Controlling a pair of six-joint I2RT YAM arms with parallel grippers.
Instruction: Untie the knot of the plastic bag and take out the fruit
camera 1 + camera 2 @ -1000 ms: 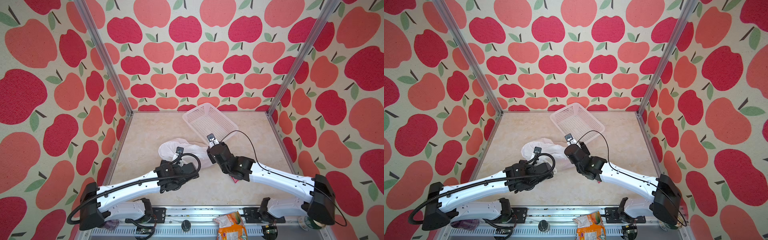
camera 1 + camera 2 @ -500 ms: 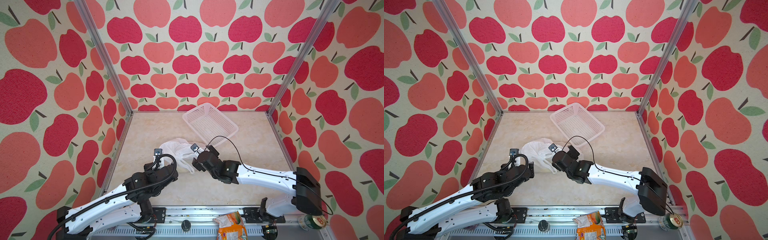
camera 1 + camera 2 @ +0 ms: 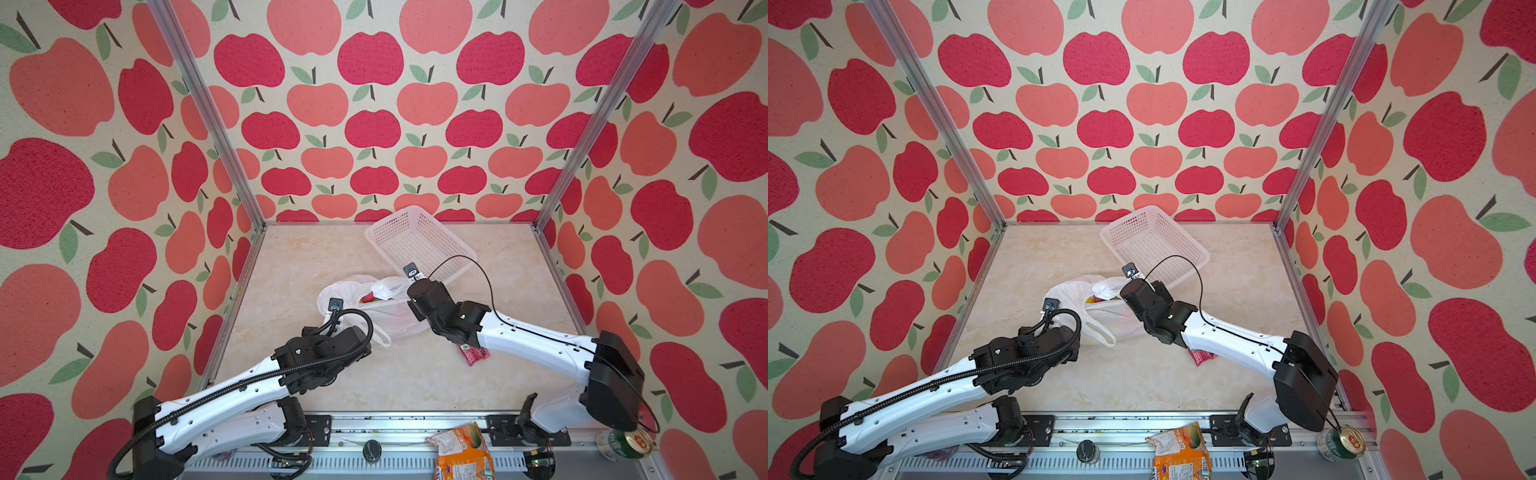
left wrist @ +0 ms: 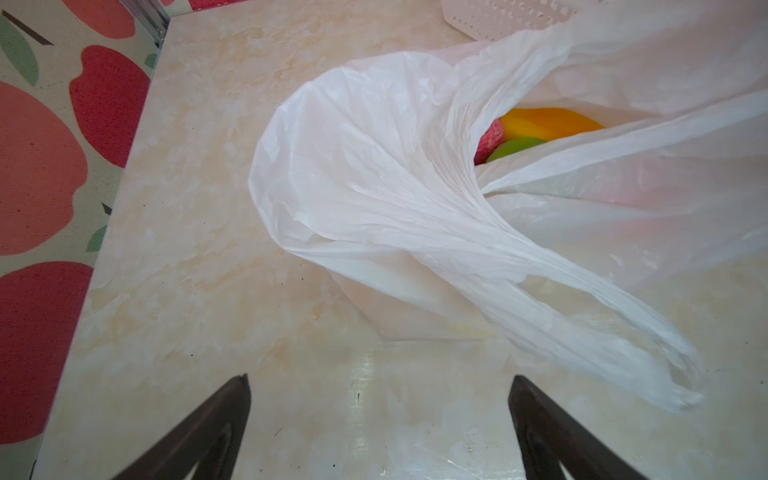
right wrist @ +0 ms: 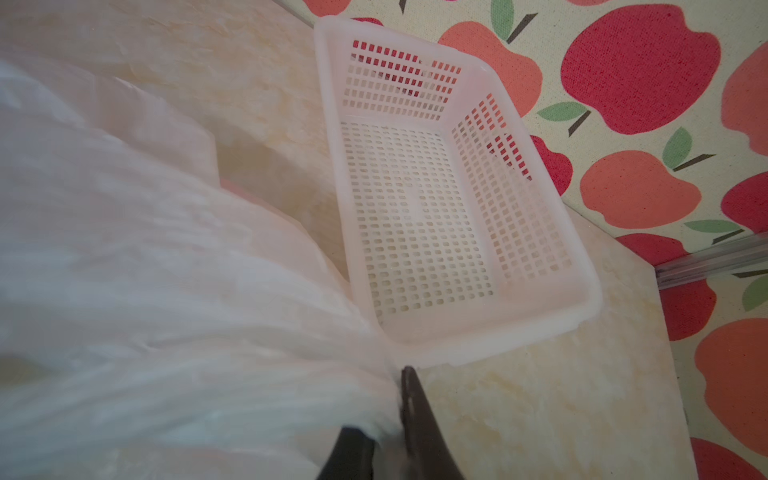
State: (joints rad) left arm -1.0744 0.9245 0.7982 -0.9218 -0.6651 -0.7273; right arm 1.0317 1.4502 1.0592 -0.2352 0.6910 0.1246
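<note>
a thin white plastic bag (image 3: 397,322) lies crumpled near the middle of the tabletop (image 3: 291,266), a little toward its left edge. the film is translucent and creased, and the mouth gapes open. through the opening, in the left wrist view, fruit shows inside the bag: a yellow-orange piece (image 4: 544,122), a red one (image 4: 490,139) and a green one (image 4: 515,147). one loop handle (image 4: 615,340) trails loose and flat across the tabletop toward the front edge. the right gripper (image 5: 384,415) is closed, pinching a gathered bunch of the bag's plastic between its dark fingers, and the film on that side runs in taut folds. the left gripper (image 4: 378,386) hangs spread wide above bare tabletop just short of the bag, touching nothing. a white perforated basket (image 3: 388,230) stands at the back edge, near its middle, with its near corner just beside the bag. a red wrapper (image 3: 473,353) lies partly under the right arm.
</note>
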